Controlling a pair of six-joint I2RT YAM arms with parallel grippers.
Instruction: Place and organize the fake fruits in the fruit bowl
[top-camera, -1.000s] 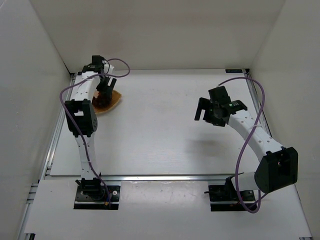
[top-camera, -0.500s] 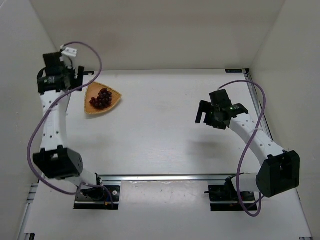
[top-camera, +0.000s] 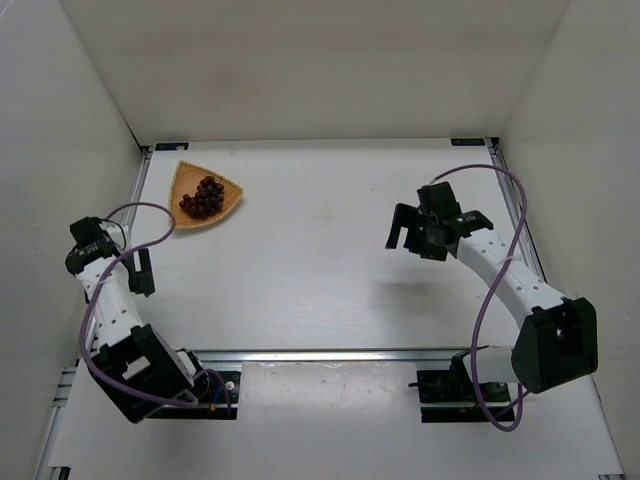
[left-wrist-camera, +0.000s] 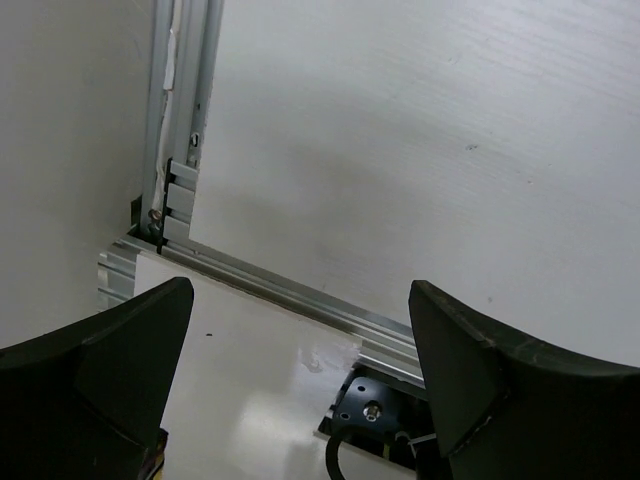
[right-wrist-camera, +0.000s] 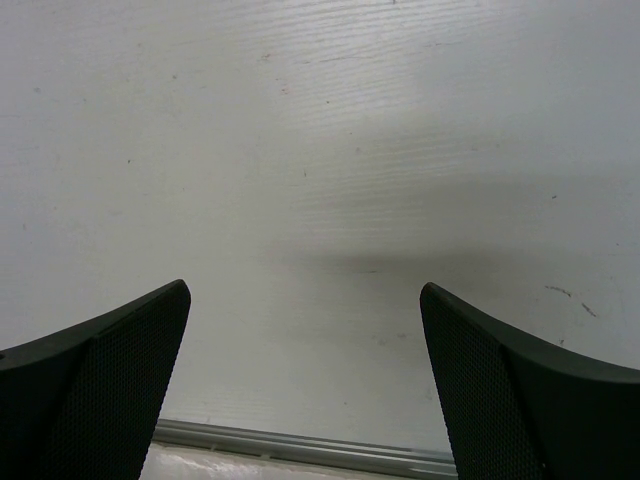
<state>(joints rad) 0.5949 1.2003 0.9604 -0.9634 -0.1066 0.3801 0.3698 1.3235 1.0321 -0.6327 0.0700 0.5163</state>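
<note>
The dark red-purple grape bunch (top-camera: 204, 196) lies inside the orange-tan wooden fruit bowl (top-camera: 184, 177) at the table's far left corner. My left gripper (top-camera: 141, 273) is open and empty, low by the left wall and well nearer than the bowl. In the left wrist view (left-wrist-camera: 300, 290) its fingers frame only the table's near-left corner. My right gripper (top-camera: 401, 228) is open and empty, held above the right middle of the table. The right wrist view (right-wrist-camera: 304, 290) shows bare table and the near rail between its fingers. Neither wrist view shows the bowl or the grapes.
White walls close in the table on the left, back and right. An aluminium rail (top-camera: 330, 353) runs along the near edge and shows in the left wrist view (left-wrist-camera: 250, 280), with the left arm's black base mount (left-wrist-camera: 385, 400) beyond it. Purple cables loop off both arms.
My left arm has swung away from the bowl, back along the left wall and down toward the near edge. The grapes stay in the bowl. The right arm has barely moved.
</note>
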